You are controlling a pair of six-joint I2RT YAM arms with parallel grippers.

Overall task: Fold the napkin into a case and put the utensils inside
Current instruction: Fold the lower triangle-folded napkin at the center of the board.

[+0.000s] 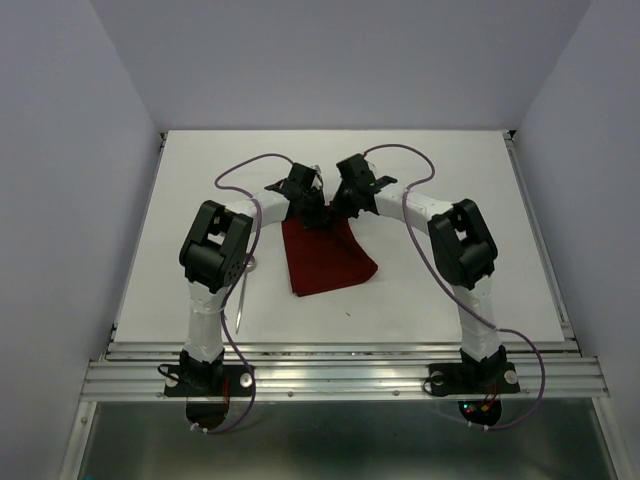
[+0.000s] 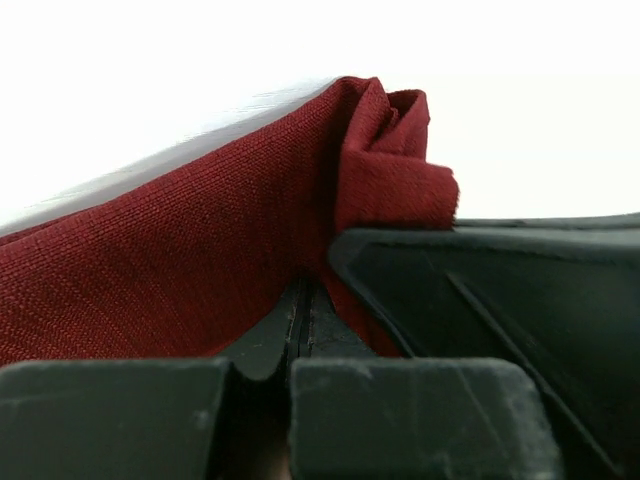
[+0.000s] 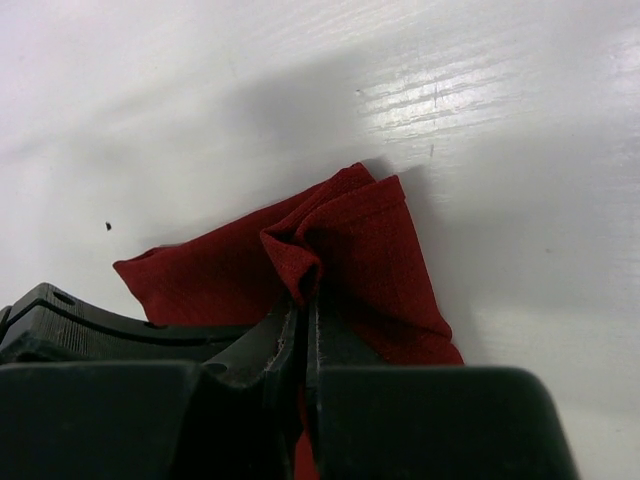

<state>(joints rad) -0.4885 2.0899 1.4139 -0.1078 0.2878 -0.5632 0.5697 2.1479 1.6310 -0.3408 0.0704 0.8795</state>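
Note:
The dark red napkin (image 1: 327,258) lies folded in the middle of the table, its far edge lifted. My left gripper (image 1: 308,214) is shut on the far edge of the napkin (image 2: 180,270), jaws pressed together (image 2: 302,298). My right gripper (image 1: 342,208) is shut on a bunched corner of the napkin (image 3: 350,250) just beside it, jaws closed (image 3: 308,288). The right gripper's black finger (image 2: 500,300) shows in the left wrist view. The utensils (image 1: 243,295) lie left of the napkin, partly hidden by my left arm; a thin straight silver piece shows.
The white table (image 1: 450,180) ends in a metal rail (image 1: 340,375) at the near edge. Grey walls enclose the left, right and back. Purple cables (image 1: 240,170) loop over both arms.

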